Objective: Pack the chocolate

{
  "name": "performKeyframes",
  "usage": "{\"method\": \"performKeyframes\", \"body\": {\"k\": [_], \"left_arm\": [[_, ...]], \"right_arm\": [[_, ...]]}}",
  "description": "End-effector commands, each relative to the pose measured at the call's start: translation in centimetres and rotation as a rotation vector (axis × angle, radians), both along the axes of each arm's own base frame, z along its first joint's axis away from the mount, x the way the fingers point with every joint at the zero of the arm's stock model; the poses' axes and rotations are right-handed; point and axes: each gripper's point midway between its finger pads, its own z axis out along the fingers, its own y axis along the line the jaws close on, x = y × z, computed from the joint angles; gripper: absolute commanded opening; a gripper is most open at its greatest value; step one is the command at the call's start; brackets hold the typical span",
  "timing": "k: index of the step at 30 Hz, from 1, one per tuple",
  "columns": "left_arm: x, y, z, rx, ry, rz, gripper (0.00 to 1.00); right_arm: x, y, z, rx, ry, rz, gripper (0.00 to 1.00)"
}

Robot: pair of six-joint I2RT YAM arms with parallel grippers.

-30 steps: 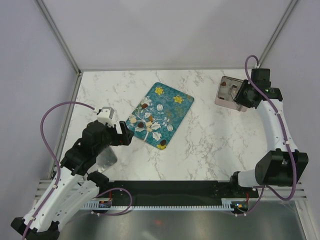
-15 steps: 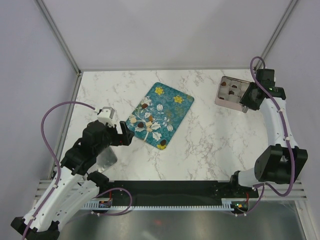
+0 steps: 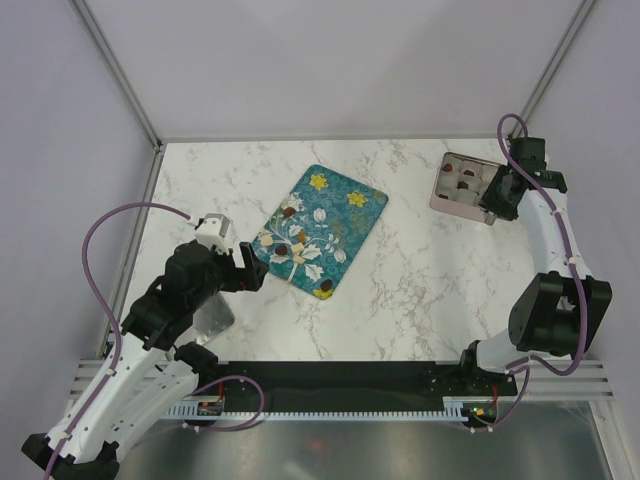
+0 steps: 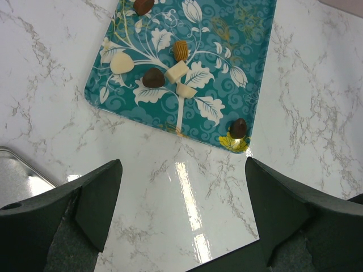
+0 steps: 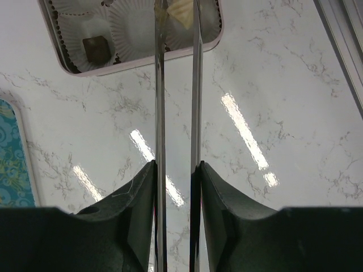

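Observation:
Several chocolates lie on the teal flowered tray (image 3: 340, 215), among them a dark one (image 4: 153, 77), a ridged tan one (image 4: 180, 49) and a dark one (image 4: 238, 128) at the near corner. My left gripper (image 4: 181, 164) hangs open over bare marble just short of the tray, seen from the top as the left gripper (image 3: 245, 268). My right gripper (image 3: 497, 195) is at the right edge of the pink box (image 3: 462, 185). Its thin blades (image 5: 178, 4) stand narrowly apart with a tan chocolate (image 5: 180, 12) between them over a paper cup. Another cup holds a dark chocolate (image 5: 96, 49).
The pink box's rim (image 5: 142, 56) encloses white paper cups. A shiny metal lid (image 3: 213, 312) lies by the left arm, and its corner (image 4: 17, 167) shows in the left wrist view. The enclosure walls stand close on the right.
The right gripper has drawn back from over the box to its right edge, and its blades have eased apart a little. The left arm has not moved.

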Motion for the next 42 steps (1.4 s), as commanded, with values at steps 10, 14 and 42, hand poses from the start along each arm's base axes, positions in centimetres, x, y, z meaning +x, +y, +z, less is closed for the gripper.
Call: {"method": "performKeyframes", "body": {"k": [10,14,42], "left_arm": [[0.7,-0.1,1.4,0.008,-0.063,-0.013,0.97],[0.7,-0.1,1.4,0.007,-0.064,-0.013,0.97],[0.5,0.3,2.1,-0.007,-0.097,0.005,0.97]], "right_arm": [[0.9,-1.5,0.9,-0.062,-0.037,-0.027,0.44],[0.8,-1.7,1.0,-0.076,-0.034,-0.028,0.47],[-4.8,23.0,3.2,0.173,-0.211,0.725,0.46]]}}
